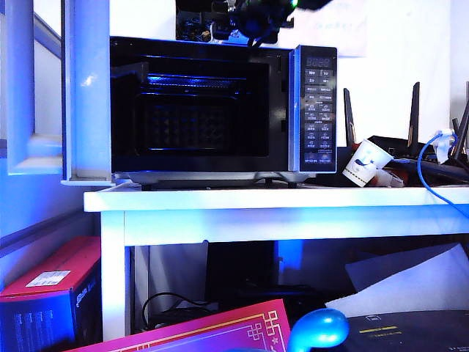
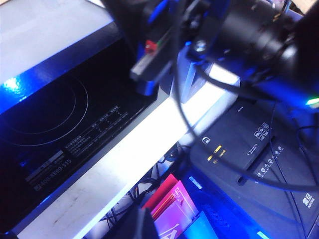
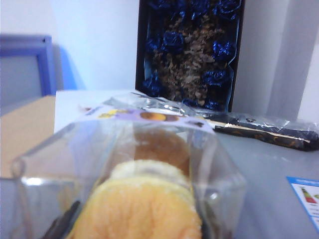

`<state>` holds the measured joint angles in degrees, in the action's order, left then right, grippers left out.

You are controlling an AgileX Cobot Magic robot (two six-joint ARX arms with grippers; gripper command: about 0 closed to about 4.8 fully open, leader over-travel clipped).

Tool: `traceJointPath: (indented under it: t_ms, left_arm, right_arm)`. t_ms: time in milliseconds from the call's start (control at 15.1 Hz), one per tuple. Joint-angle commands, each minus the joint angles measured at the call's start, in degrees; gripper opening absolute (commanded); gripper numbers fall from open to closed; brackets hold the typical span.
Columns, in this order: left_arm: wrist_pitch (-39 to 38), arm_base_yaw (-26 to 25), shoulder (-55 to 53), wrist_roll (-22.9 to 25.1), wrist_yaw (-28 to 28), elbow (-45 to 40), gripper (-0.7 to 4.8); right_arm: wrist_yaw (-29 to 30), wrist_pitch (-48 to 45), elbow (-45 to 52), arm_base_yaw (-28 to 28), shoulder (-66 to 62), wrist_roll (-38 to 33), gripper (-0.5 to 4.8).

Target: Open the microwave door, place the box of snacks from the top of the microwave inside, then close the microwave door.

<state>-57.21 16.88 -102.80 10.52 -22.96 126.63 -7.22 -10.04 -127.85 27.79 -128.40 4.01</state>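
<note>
Two grippers: left gripper [image 2: 145,74] hangs over a black glass panel and a white table edge, seen only in its wrist view; right gripper [image 1: 256,22] is up on the microwave roof.
Left fingers: fully shut; dark hardware and cables crowd the view, nothing seen held.
Microwave door [image 1: 88,95]: swung fully out to the left, standing edge-on.
Cavity: open, dark and unobstructed, rack pattern visible at the back.
Microwave [image 1: 315,110]: sits on the white table [image 1: 278,199], button panel on its right side.
Box of snacks [image 3: 144,189]: on top of the microwave, directly ahead of the right fingers, filling the wrist view; round yellowish cakes inside run in a row away from the camera.
Right fingers: one dark finger [image 3: 59,225] sits at the box's side; jaws partly open, whether they grip the box cannot be told.
Nearer arm: right, by judgement; the box lies in its jaw line.
Behind box: dark container [image 3: 189,50] with blue pieces, standing upright and apart.
Right of microwave: paper cup [image 1: 364,163], tilted among cables.
Room: the path down into the cavity looks clear, with the roof edge to pass.
</note>
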Motion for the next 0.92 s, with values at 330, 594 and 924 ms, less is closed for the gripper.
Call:
traceJointPath:
  t_ms: [330,594,924]
  left_arm:
    - [0.5,0.0,0.5,0.0,-0.2,0.3,-0.06]
    - [0.5,0.0,0.5,0.0,-0.2,0.3,-0.06]
    - [0.5,0.0,0.5,0.0,-0.2,0.3,-0.06]
  right_arm:
    - [-0.8,6.4,0.0,0.1,5.6,2.2,2.6]
    - [-0.8,8.6,0.0,0.0,8.5,2.2,2.6]
    - [-0.8,12.5,0.0,0.0,13.4,2.3,2.61]
